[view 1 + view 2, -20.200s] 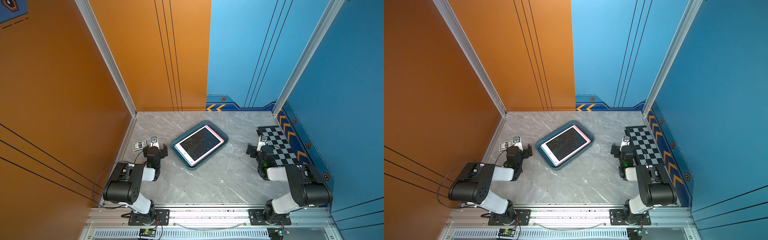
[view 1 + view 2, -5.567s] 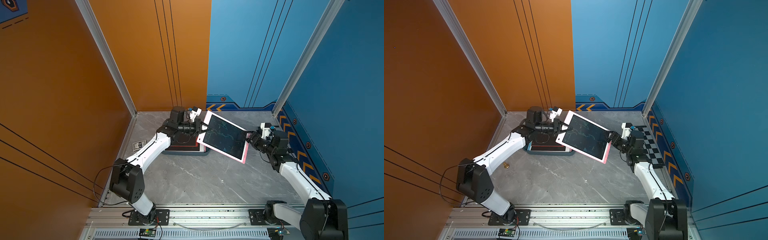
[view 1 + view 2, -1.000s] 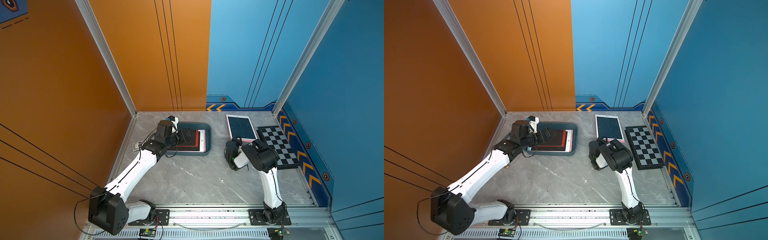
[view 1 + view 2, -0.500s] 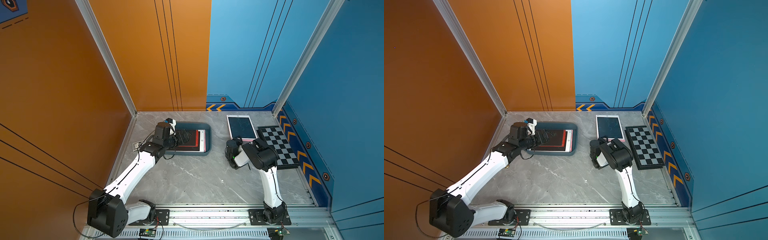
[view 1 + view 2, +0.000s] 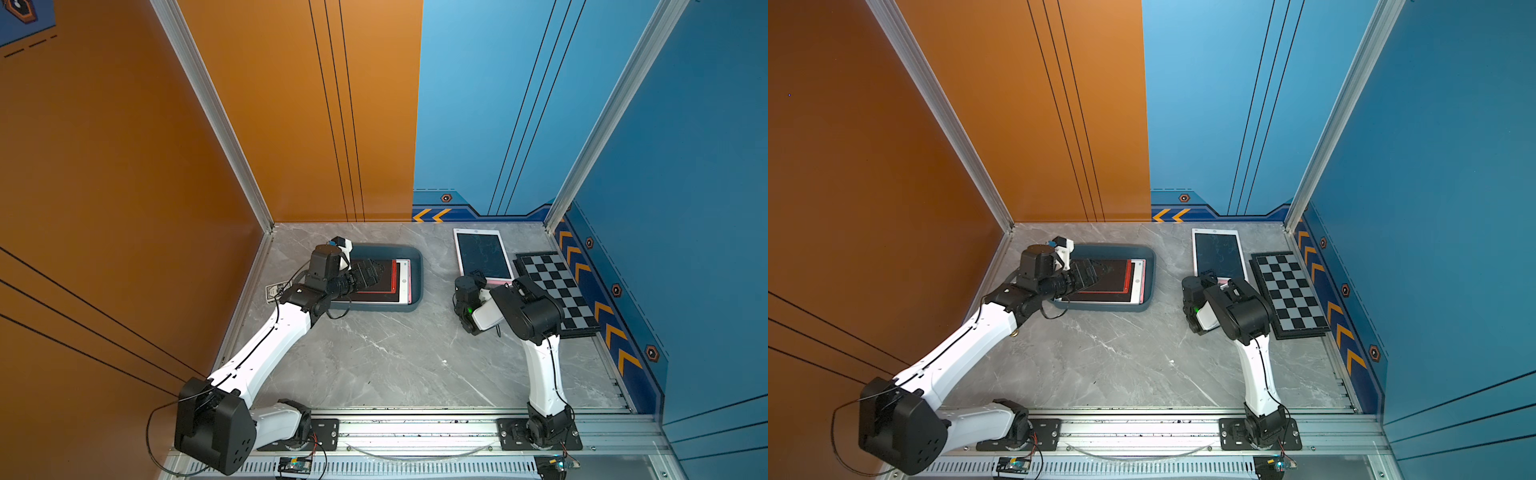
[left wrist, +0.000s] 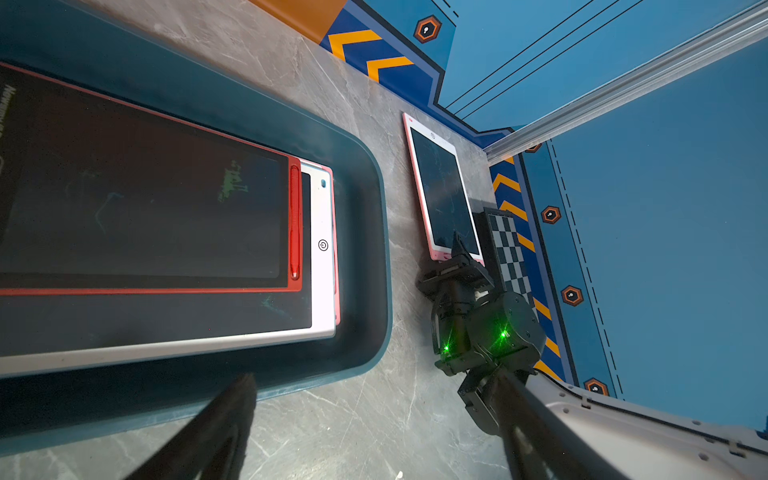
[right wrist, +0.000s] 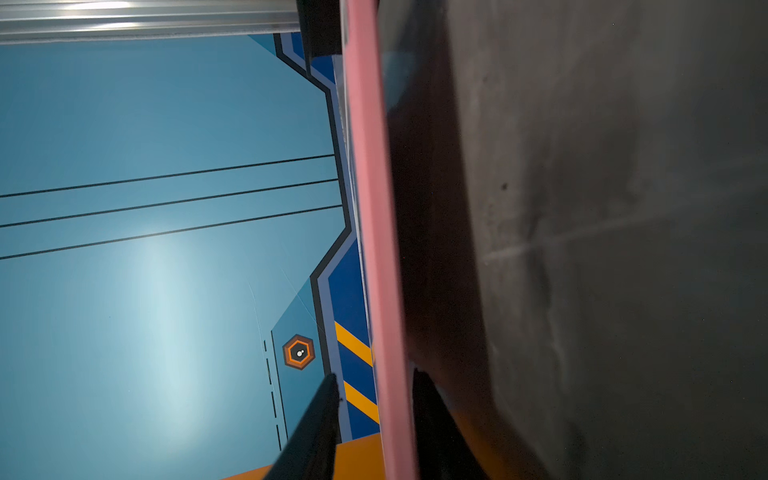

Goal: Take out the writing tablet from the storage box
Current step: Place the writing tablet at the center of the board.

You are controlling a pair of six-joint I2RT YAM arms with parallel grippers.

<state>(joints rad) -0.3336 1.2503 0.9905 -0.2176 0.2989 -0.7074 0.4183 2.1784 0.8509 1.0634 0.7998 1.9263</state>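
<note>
R gripper (image 5: pixel 478 276) straddles the pink tablet's (image 5: pixel 483 255) near edge, one finger (image 7: pixel 320 415) clear of it, so I read it as let go. L gripper (image 5: pixel 371 272) is spread wide, holding nothing, over the box (image 5: pixel 417 266). Count: 3 tablets, 1 box, 1 chequered board (image 5: pixel 557 291). The pink tablet is out, its near edge raised off the table (image 5: pixel 395 353), just beside the board. The box holds 2: a red-framed tablet (image 6: pixel 145 199) on a white one (image 6: pixel 322 216), partly hidden by the L gripper in both top views.

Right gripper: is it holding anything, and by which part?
Nothing gripped: right gripper straddles the pink tablet's near short edge, one finger clear of it.
</note>
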